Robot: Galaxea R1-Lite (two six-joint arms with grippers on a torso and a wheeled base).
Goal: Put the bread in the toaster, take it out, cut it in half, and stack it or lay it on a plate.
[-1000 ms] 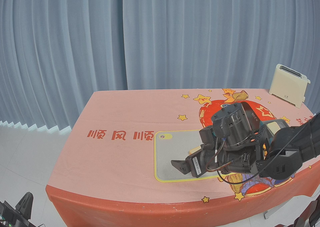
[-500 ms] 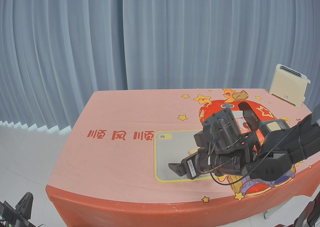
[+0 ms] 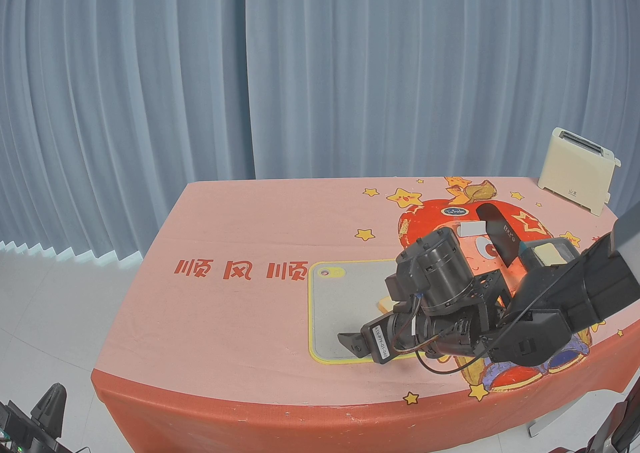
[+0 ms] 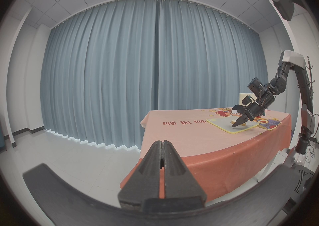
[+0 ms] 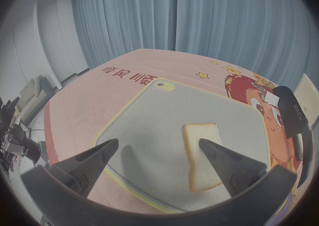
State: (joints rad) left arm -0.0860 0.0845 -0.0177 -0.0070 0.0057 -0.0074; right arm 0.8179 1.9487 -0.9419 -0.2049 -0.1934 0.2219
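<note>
On my remote feed is a table draped in a salmon-pink cloth printed with red characters, yellow stars and a cartoon figure. A grey cutting board with a yellow rim lies flat near the front edge, to the right of the characters. A cream toaster stands upright at the far right corner. Between them a black knife lies on the cartoon print, with a small white tag just beside it.

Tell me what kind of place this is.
Probably a staged test room rather than a home kitchen. A floor-length grey-blue curtain backs a table draped in a printed orange cloth, bearing a toaster, a cutting board and one bread slice.
</note>
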